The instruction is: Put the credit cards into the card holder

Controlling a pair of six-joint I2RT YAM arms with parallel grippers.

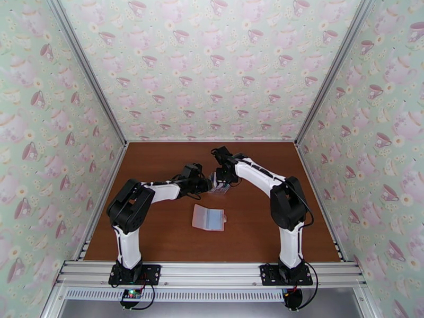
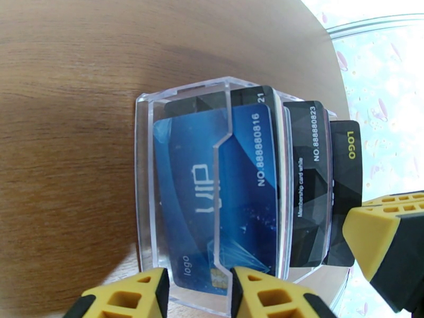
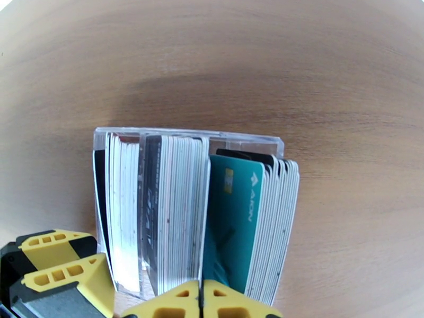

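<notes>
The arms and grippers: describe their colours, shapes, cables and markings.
The left arm and right arm have white link shells between bulky black joints, on black base plates. Thin black cables loop at bases and wrists. The left gripper and right gripper have yellow wedge-shaped fingertips with square pockets, on dark grey bodies.

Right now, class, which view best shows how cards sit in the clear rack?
Right wrist: it looks down on the clear rack, credit cards edge-on in three stacks. Left wrist shows overlapping card faces through its front; top external shows it tiny.
</notes>
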